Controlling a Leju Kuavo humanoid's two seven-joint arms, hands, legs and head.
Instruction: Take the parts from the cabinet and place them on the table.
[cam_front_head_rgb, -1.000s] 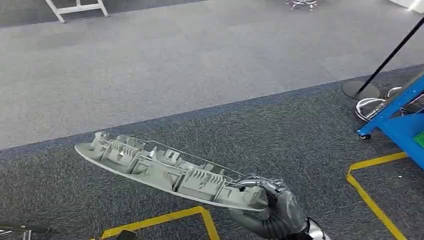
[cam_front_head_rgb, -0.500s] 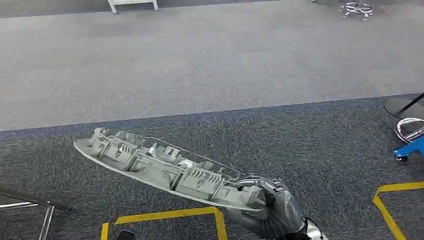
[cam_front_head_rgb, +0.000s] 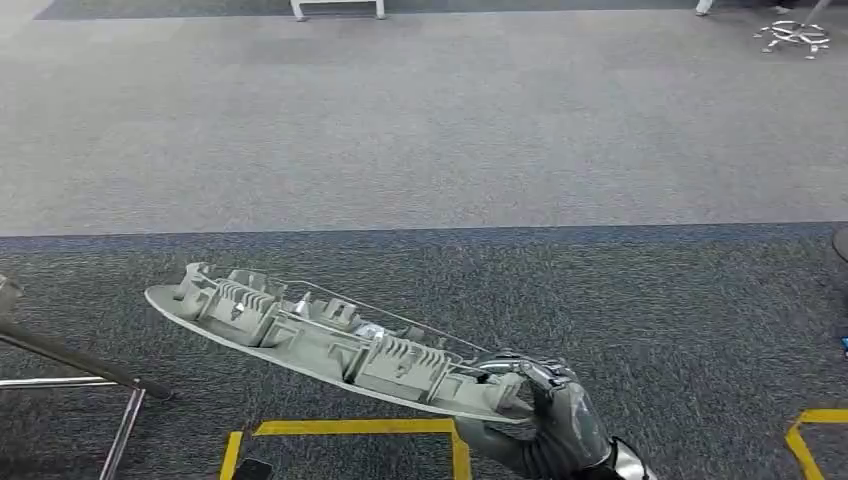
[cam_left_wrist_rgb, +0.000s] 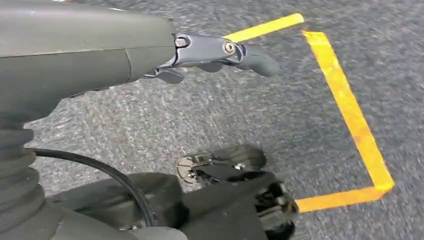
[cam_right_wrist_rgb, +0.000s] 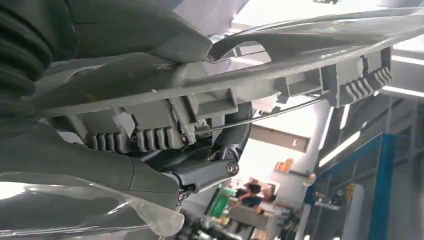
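Item: grey ribbed part (cam_front_head_rgb: 330, 340), out of the cabinet, gripped at its 4 o'clock end by right hand (cam_front_head_rgb: 545, 420). Table placement pending (left hand (cam_left_wrist_rgb: 220, 52) empty, fingers extended).

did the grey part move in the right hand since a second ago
No. The grey part sits the same in the right hand; the yellow tape shifted because the camera turned.

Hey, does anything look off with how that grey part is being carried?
The long part is held by the right hand at one end only, so most of it juts out unsupported over the floor. No damage visible.
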